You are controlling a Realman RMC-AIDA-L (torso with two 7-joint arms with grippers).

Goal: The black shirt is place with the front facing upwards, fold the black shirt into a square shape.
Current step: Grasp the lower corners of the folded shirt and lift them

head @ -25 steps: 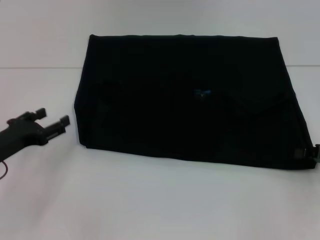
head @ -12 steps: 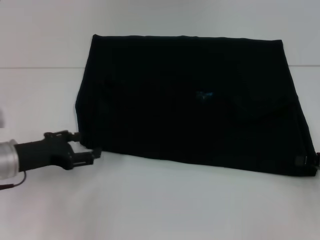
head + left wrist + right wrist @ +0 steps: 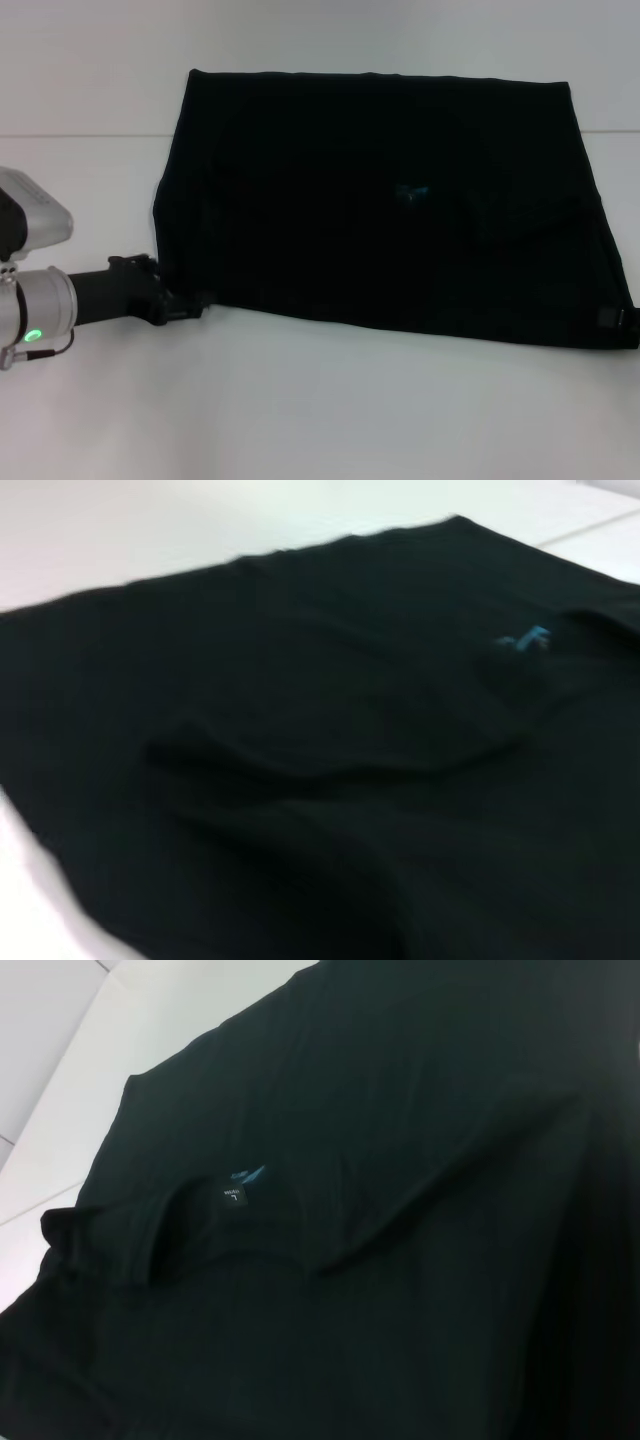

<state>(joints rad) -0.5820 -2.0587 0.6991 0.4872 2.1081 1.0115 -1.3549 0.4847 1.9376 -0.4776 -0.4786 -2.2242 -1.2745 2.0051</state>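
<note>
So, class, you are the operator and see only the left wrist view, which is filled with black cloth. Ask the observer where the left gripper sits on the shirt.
Observer: In the head view the left gripper is at the near left corner of the black shirt, low over the table.
Operator: And the right gripper?
Observer: Only a small part of the right gripper shows, at the shirt's near right corner.
Operator: What is the blue speck I see?
Observer: The right wrist view shows it beside a black neck label inside the collar.
</note>
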